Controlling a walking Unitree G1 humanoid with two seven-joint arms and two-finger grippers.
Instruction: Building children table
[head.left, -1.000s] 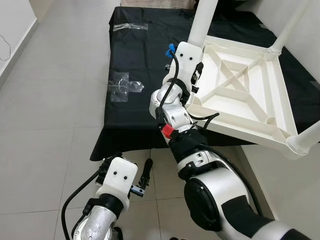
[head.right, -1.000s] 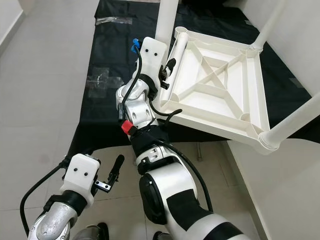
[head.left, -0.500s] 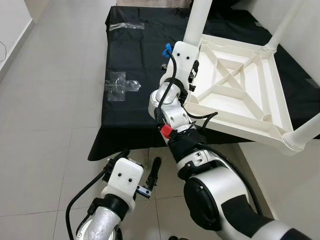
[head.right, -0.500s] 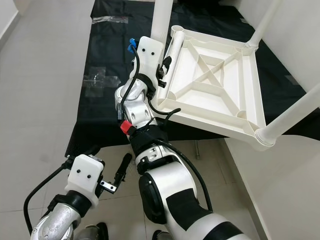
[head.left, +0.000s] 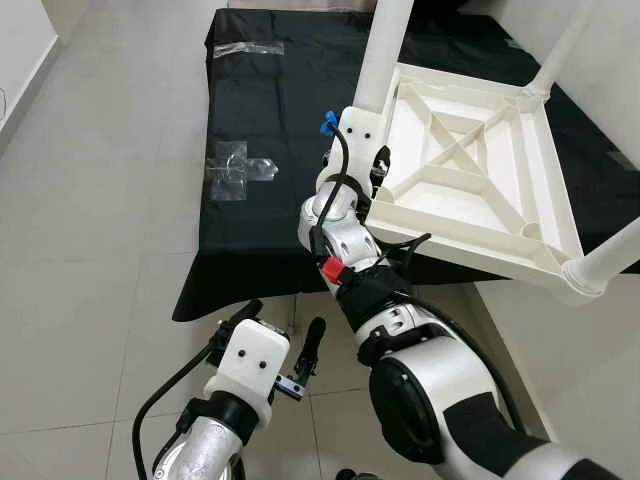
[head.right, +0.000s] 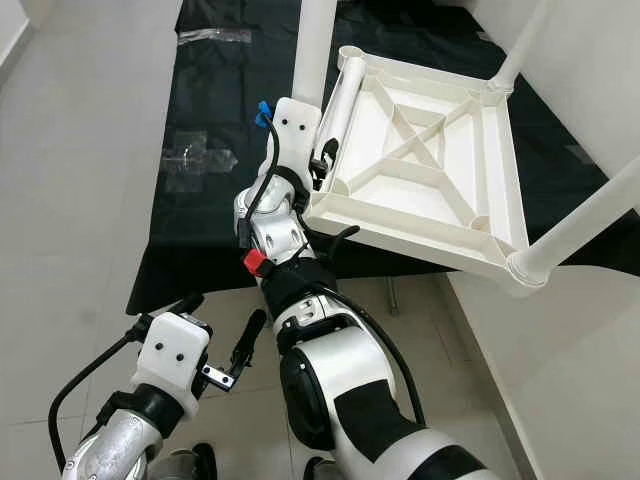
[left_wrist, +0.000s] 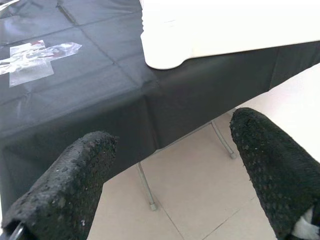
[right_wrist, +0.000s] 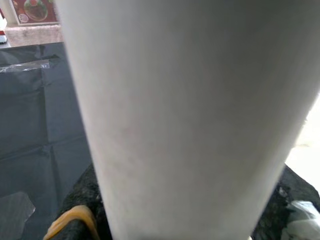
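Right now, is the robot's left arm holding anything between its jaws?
No: the left gripper is open, with only black tablecloth and tiled floor showing between its two black fingers.

Right arm extended forward toward 12 o'clock, wrist raised, right tool (head.left: 378, 165) clamped around something. Left arm at 7 o'clock, left tool (head.left: 283, 345) hanging, fingers (left_wrist: 75, 172) spread apart, holding nothing.

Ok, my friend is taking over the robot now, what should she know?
Right gripper: jaws shut on a white leg at the corner of the upside-down table top, which rests tilted on the black-covered table.
Left gripper: jaws open, idle, just above table height, in front of the table's edge.
Done: three legs stand in their corners.
Left: the fourth corner socket looks empty; strips of clear tape are stuck on the cloth.
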